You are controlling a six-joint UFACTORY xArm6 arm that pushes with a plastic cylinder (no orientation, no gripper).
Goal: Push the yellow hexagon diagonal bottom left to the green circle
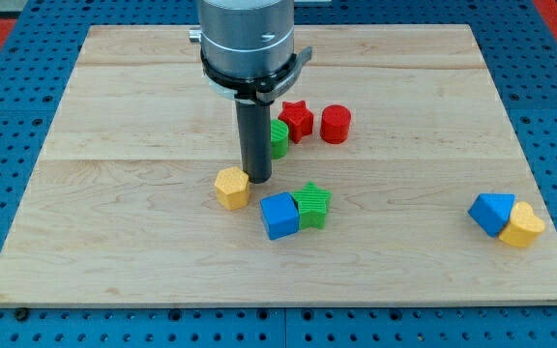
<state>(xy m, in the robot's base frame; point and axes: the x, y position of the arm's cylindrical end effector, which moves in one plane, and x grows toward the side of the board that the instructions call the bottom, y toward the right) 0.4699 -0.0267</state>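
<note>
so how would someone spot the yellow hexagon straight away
Find my tip near the wooden board's middle. The yellow hexagon sits against it on the view's left. The only other yellow block is far off at the view's right, beside a blue one.

Grey metal cylinder, black clamp ring, straight dark rod ending in my tip (257, 180).

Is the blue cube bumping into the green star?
Touching. In the camera view the blue cube and the green star sit side by side with no board showing between them.
</note>
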